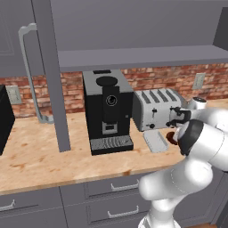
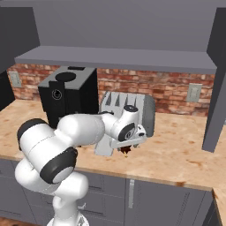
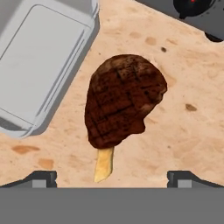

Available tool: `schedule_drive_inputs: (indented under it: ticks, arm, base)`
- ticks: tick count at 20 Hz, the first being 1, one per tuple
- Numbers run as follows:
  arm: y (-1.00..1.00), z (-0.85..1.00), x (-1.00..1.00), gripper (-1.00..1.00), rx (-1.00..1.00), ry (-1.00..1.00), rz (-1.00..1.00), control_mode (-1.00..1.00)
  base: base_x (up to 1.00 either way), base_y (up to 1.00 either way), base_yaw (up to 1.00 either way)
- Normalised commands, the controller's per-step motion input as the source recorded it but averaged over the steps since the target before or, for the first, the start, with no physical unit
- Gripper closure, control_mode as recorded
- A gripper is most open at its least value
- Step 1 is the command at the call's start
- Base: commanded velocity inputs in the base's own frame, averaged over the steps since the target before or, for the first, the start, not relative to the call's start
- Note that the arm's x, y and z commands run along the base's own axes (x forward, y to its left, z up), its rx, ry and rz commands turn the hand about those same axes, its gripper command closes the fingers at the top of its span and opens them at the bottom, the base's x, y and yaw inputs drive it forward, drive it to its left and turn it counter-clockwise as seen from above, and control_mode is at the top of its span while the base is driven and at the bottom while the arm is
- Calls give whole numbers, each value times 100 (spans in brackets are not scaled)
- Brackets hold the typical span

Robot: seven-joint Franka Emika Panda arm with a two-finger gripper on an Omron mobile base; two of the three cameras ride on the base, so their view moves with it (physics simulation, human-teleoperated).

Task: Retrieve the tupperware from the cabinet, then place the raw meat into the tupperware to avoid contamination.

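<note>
The raw meat (image 3: 122, 100) is a dark reddish-brown drumstick with a pale bone end, lying on the wooden counter. My gripper (image 3: 113, 179) hovers straight above it, open, with a fingertip on either side and nothing held. The tupperware (image 3: 39, 65), pale and shallow, sits on the counter just beside the meat. In the left base view the tupperware (image 1: 155, 140) lies in front of the toaster, with the meat (image 1: 170, 137) half hidden by my arm and the gripper (image 1: 173, 128) above it. The cabinet (image 1: 133, 55) overhead stands open; its door (image 1: 51, 75) juts out.
A black coffee machine (image 1: 108, 109) stands left of the silver toaster (image 1: 158, 109). The open cabinet door and its long handle (image 1: 26, 67) hang over the counter's left part. Another open door (image 2: 216, 88) hangs at the right. Grey drawers (image 1: 111, 191) run below the counter edge.
</note>
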Motion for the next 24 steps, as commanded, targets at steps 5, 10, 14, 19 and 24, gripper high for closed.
schedule_drive_inputs:
  ticks: [5,10,14,19,24]
  arm:
    - [1,-15,0,-100,0,0,0,-100]
    - [7,-10,0,-100,0,0,0,-100]
    - [11,-8,2,-100,0,0,0,-100]
    - [8,-6,12,-100,0,0,0,-100]
    - [2,-7,14,-100,0,0,0,-100]
  base:
    - [0,0,0]
    - [0,0,0]
    - [0,0,0]
    - [0,0,0]
    - [0,0,0]
